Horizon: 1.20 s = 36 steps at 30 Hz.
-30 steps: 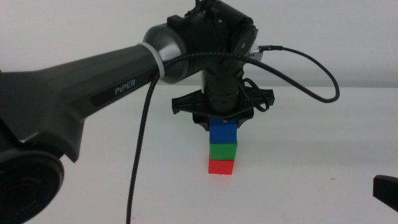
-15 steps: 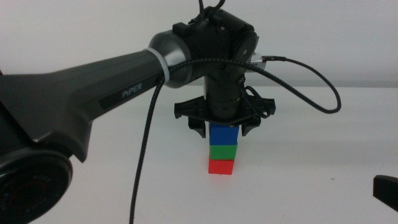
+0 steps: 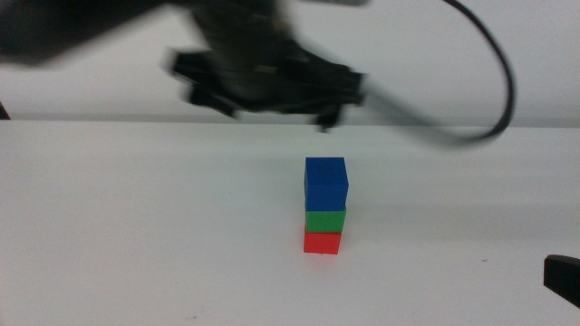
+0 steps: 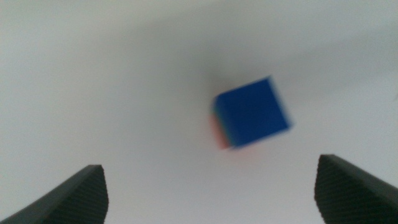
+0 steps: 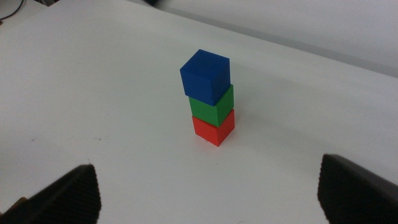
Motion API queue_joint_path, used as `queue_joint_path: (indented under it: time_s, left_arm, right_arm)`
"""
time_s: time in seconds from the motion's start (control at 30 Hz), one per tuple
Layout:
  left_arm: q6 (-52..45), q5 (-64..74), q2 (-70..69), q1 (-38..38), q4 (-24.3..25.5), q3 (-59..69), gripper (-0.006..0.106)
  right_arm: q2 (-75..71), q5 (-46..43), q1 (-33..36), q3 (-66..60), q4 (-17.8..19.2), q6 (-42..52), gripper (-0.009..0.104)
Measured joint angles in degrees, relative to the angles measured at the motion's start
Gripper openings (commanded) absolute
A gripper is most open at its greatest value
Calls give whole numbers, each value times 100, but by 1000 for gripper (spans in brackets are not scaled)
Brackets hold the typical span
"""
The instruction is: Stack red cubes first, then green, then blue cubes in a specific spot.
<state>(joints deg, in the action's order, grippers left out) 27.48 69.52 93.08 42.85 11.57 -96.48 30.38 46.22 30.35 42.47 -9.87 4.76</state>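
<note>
Your blue cube (image 3: 325, 184) tops the green cube (image 3: 325, 220) and red cube (image 3: 322, 243); all faces are plain and matte. The left gripper (image 3: 267, 77) hangs above the stack, fingers apart and empty. The right gripper (image 5: 205, 190) waits, fingers apart.

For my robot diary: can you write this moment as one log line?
stack: blue cube on green cube on red cube | left gripper: open, above stack | right gripper: open, waiting

My left gripper (image 3: 272, 86) hangs above and a little left of the stack, well clear of it, jaws spread. The top cube (image 3: 325, 184) sits on the middle cube (image 3: 325, 221), which sits on the bottom cube (image 3: 322, 243) on the table (image 3: 136, 235). My right gripper (image 5: 208, 193) waits near the front right, jaws apart.
</note>
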Motion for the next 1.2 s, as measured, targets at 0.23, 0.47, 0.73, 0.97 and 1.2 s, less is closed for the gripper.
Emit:
queue_joint_path:
  time_s: [0.23,0.47,0.73,0.97,1.2]
  left_arm:
    - [-562,24,-2329,0,620,1390,89]
    - [-644,24,-4302,0,1210,2509,89]
    - [-764,-144,-6070,-1294,1361,3702,91]
    - [-1173,-1435,-7009,-3347,605,4603,91]
    - [-1444,-1890,-7228,-4358,-435,4791,91]
  right_arm:
    - [0,0,0,0,0,0,93]
    - [0,0,0,0,0,0,93]
    - [0,0,0,0,0,0,93]
    - [0,0,0,0,0,0,93]
    - [0,0,0,0,0,0,93]
